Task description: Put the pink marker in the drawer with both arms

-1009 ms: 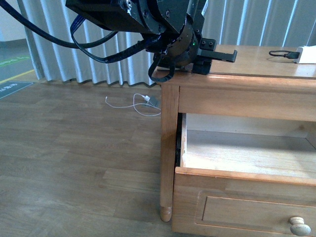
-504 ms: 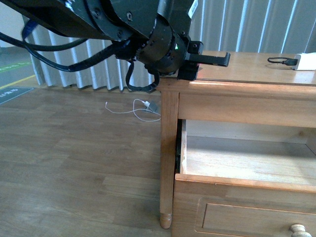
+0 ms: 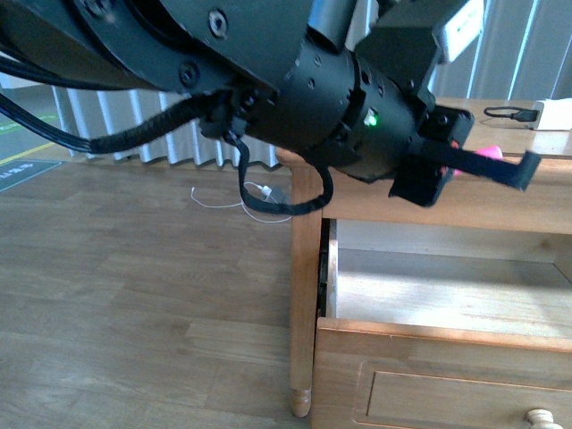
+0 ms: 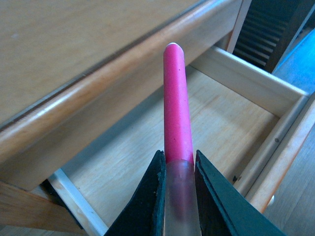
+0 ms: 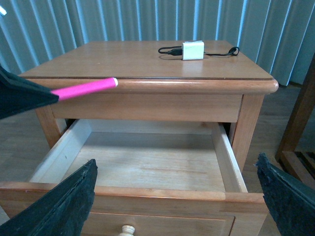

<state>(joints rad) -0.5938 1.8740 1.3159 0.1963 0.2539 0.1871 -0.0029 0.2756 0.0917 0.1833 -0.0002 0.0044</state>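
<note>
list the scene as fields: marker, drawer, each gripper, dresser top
marker: pink, gripped at its pale end, held above the open drawer, not yet inside
drawer: open, nothing visible inside
left gripper: shut on marker
right gripper: open, holding nothing, facing the drawer front
dresser top: white charger near the back edge

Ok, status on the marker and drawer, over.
Left gripper shut on marker, held over open drawer. Right gripper open, holding nothing. Nothing visible blocks the drawer.
</note>
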